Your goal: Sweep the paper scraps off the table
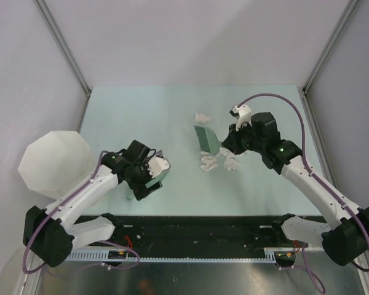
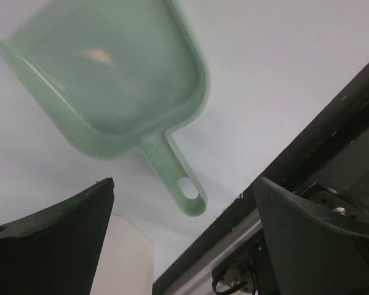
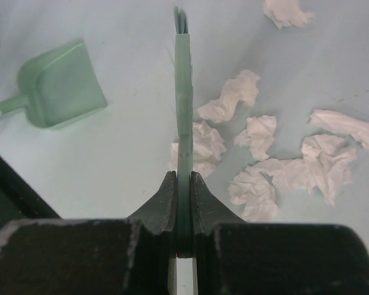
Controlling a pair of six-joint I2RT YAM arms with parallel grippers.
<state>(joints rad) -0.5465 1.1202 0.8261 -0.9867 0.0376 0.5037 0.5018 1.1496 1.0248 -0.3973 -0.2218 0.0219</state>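
Several crumpled white paper scraps lie on the mint-green table point(image 1: 141, 117): one wad point(image 1: 202, 117) farther back and a cluster point(image 1: 209, 162) near the middle. In the right wrist view the scraps point(image 3: 258, 132) lie mostly right of the brush. My right gripper point(image 1: 227, 144) is shut on the handle of a green brush point(image 1: 206, 138), seen edge-on in its wrist view point(image 3: 183, 92), bristles beside the scraps. My left gripper point(image 1: 149, 178) is open and empty, hovering over the green dustpan point(image 2: 111, 80), whose handle point(image 2: 179, 181) lies between the fingers point(image 2: 55, 233). The dustpan also shows in the right wrist view point(image 3: 61, 92).
A large white translucent bin point(image 1: 52, 163) stands on the table's left side, beside the left arm. The black front rail point(image 2: 307, 153) runs close to the dustpan handle. Grey walls close in the table's left, back and right sides.
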